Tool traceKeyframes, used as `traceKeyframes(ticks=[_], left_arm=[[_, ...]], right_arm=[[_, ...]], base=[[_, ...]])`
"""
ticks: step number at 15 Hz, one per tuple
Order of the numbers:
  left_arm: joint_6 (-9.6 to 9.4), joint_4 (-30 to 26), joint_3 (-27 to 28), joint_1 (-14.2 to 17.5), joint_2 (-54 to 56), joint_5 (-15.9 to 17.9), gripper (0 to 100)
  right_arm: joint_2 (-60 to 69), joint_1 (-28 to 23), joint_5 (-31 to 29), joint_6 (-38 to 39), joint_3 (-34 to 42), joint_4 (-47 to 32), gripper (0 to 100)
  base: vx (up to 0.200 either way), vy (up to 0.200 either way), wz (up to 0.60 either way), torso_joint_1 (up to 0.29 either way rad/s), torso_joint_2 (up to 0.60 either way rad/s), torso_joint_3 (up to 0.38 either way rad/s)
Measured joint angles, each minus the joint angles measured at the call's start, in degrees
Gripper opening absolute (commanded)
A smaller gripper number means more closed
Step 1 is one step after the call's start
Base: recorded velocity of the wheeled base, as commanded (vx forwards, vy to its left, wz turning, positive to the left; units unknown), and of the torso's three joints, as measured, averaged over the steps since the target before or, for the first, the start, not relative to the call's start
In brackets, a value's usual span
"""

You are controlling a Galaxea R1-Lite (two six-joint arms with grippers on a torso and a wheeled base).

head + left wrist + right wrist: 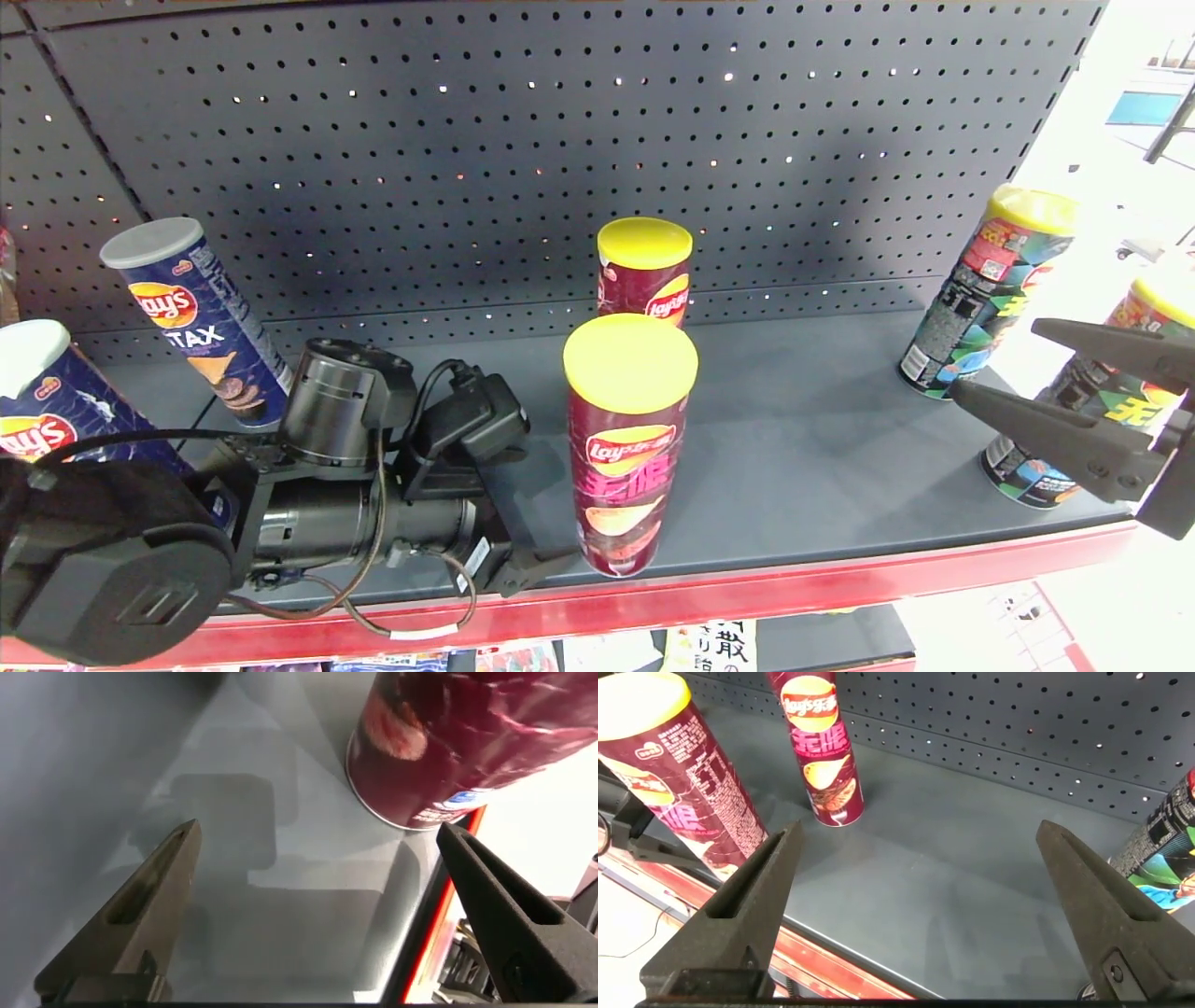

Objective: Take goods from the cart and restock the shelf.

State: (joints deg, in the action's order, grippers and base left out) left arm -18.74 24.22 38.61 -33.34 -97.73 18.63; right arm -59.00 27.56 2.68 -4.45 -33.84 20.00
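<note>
On the grey shelf (822, 448), a maroon can (627, 448) stands near the front edge, a second can (644, 271) behind it. The left gripper (318, 829), jaws spread and empty, lies just left of the near one; the right gripper (920, 826) gapes empty at right.

The front maroon can (627, 457) and the rear maroon can (644, 280) each carry a round red-and-yellow logo, the front one with big pink characters beneath. The blue can (201, 322) bears the same logo above white block letters. Under the shelf (840, 574), a paper sheet (714, 646) shows black characters.
</note>
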Motion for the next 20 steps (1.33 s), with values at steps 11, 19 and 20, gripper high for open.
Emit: traceKeyframes(ticks=[11,19,20], left_arm=[[0.02,0.02,2.21,0.63,-1.41,-0.49,100],[0.56,-0.06,-9.62,3.22,10.13,-1.17,100],[0.78,-0.28,-11.98,4.11,13.75,-1.3,100]], right_arm=[[0.11,0.0,-0.06,-0.01,0.05,0.02,100],[2.06,2.08,0.33,-0.33,7.02,-0.11,100],[2.85,2.39,0.16,-0.41,8.55,-0.2,100]], base=[[0.0,0.0,0.0,0.0,0.0,0.0],[0.0,0.0,0.0,0.0,0.0,0.0],[0.0,0.0,0.0,0.0,0.0,0.0]])
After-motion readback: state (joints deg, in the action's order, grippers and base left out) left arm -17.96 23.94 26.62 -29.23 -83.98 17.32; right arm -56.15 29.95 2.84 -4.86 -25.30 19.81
